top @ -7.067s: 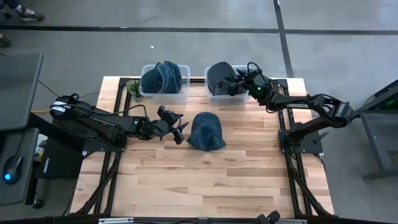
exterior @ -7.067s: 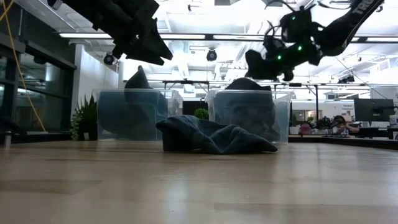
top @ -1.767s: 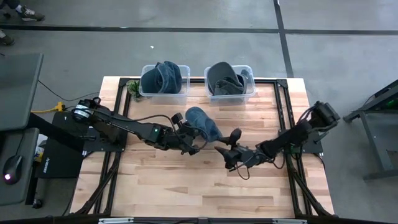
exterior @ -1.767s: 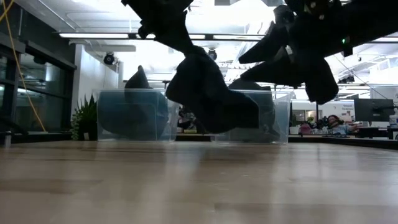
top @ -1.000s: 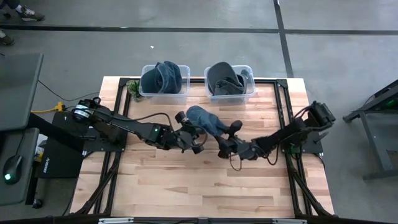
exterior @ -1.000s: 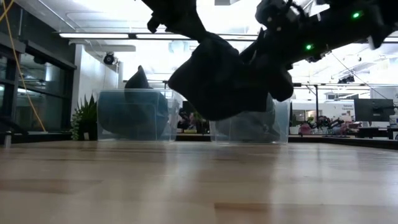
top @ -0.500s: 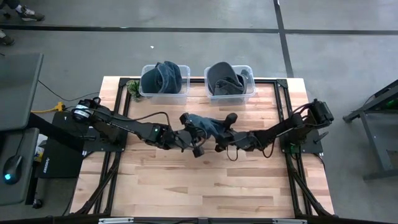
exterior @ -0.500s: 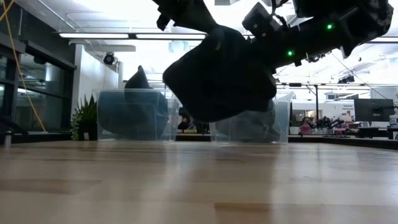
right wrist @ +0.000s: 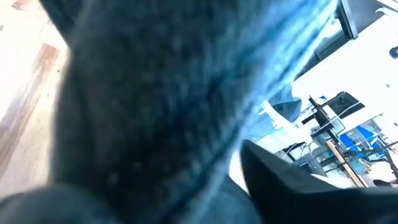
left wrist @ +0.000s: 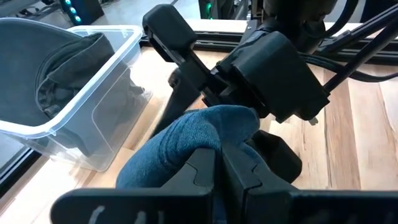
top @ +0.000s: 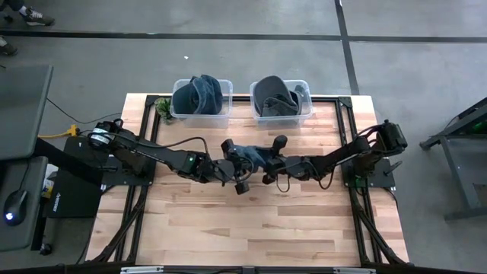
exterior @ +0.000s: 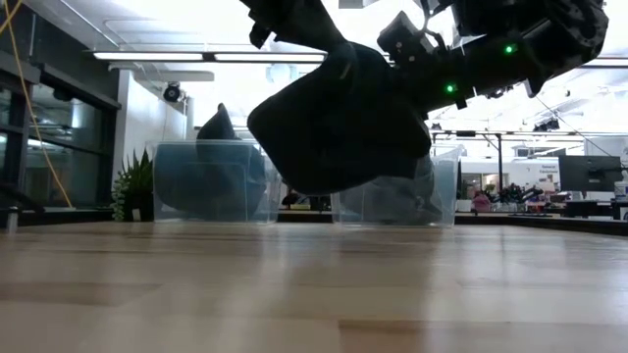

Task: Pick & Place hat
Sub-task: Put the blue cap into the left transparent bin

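The blue hat hangs in the air over the middle of the table, well clear of the wood, pinched in the closed left gripper so that the free side faces the right arm. The right gripper is pressed against that free side, its fingers straddling the cloth; I cannot tell whether they have bitten yet. This looks like a handover, probably toward 1 of the 2 bins at the far edge, both already holding hats. Half a second ago the right gripper was already at the hat; it has since begun narrowing.
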